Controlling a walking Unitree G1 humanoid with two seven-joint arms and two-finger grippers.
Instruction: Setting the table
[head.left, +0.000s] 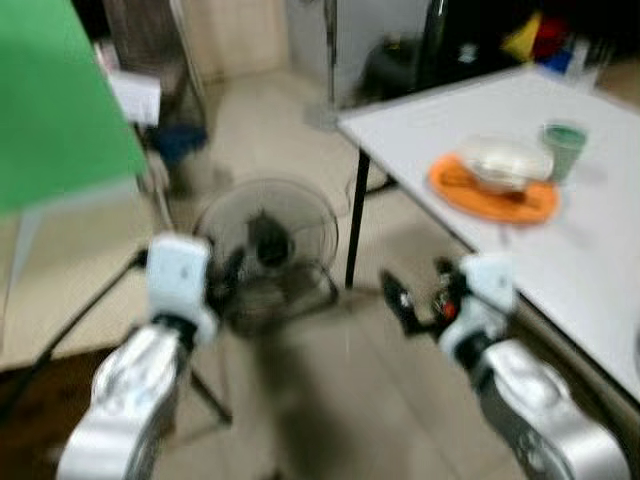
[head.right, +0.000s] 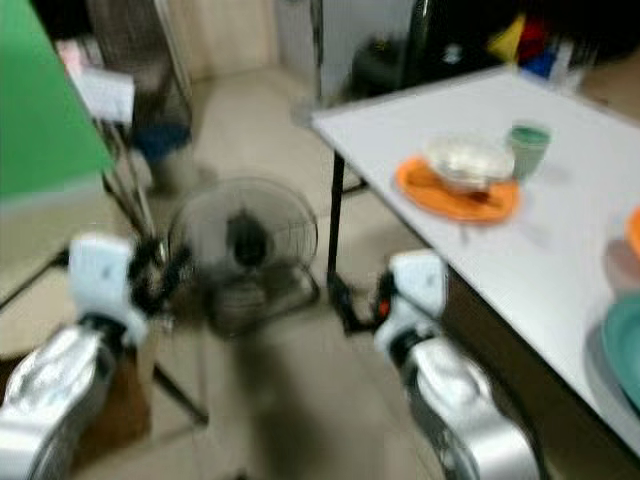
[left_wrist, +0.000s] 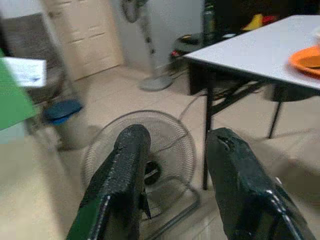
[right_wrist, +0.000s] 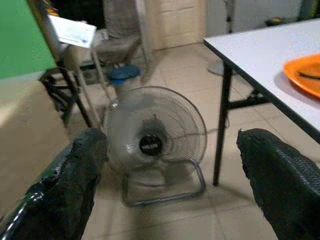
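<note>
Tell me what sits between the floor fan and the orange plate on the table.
In the left eye view, bare tiled floor, one black table leg and a stretch of bare white table lie between the floor fan and the orange plate.

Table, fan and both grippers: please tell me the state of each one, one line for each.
white table: partly set, standing.
orange plate: on the table, bowl on it.
white bowl: upright on the plate.
green cup: upright, beside the plate.
floor fan: upright on the floor.
left gripper: open, empty.
right gripper: open, empty.
</note>
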